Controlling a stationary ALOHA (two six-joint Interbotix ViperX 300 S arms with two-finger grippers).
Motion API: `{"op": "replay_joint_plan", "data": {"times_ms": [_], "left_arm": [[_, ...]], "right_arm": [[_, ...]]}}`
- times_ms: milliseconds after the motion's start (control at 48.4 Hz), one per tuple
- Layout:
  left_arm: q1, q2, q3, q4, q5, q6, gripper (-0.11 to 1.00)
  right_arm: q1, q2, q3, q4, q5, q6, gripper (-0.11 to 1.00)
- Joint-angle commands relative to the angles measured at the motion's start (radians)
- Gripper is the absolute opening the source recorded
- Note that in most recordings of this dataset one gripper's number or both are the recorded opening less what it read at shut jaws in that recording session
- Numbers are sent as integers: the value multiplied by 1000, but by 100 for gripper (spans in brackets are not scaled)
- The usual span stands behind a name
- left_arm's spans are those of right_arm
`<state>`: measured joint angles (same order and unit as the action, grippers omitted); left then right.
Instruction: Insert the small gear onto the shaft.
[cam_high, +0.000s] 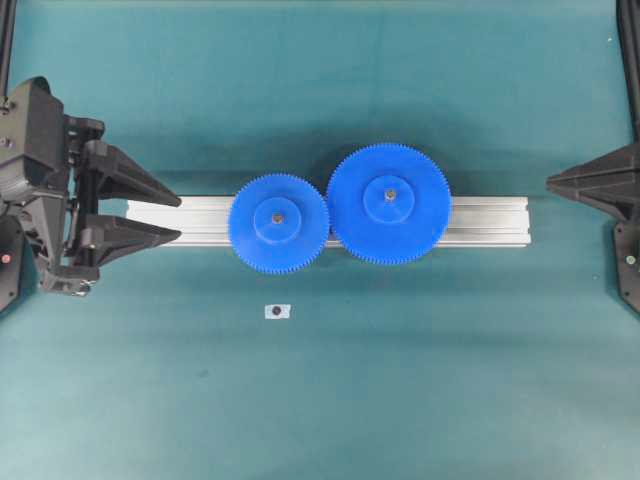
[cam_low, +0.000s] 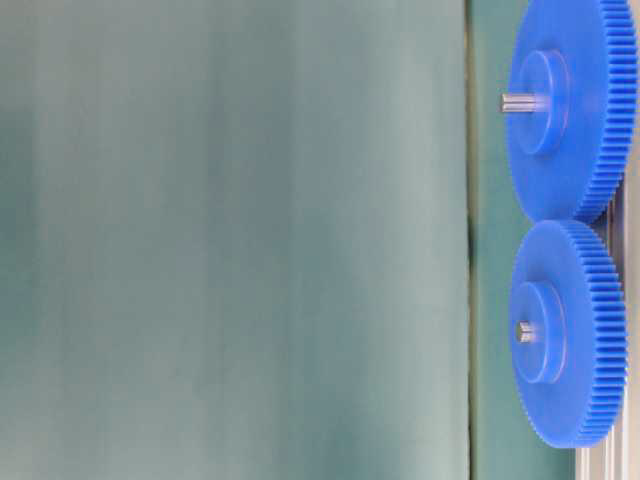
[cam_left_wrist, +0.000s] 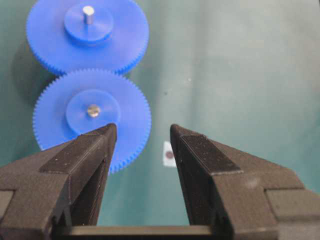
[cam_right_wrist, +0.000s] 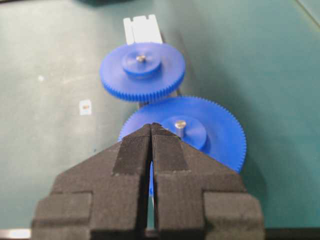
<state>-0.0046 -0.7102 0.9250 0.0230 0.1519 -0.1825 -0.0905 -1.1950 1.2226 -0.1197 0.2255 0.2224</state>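
Blue small gear (cam_high: 278, 220) already sits on the shaft (cam_high: 277, 216), pin tip poking thru the hub, teeth meshed w/ the big gear (cam_high: 388, 203) on the alu rail (cam_high: 490, 220); looks seated, task prob done. Gear lies straight ahead of the left gripper (cam_high: 180, 218), shaft axis vertical, rail runs along the reach line. Left gripper is nearer, jaws about half open, holding nothing. Right gripper (cam_right_wrist: 151, 129) is further off, beyond the big gear, jaws pressed together, empty. Small white tag (cam_high: 277, 311) on the mat (cam_high: 320, 400) off to the side, not in the way.
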Motion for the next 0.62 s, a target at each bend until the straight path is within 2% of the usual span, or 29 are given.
{"op": "replay_joint_plan", "data": {"times_ms": [0,351,599], "left_arm": [[-3,-3,-18,3,-6,-2,52],[-3,-9,-20,3,-6,-2,52],[-3,-9,-20,3,-6,-2,52]], "right_arm": [[-2,2,-11,3,-31,6,4],[-2,-18,9,2,-71,8,4],[6,-18,8,3,-32,6,4]]}}
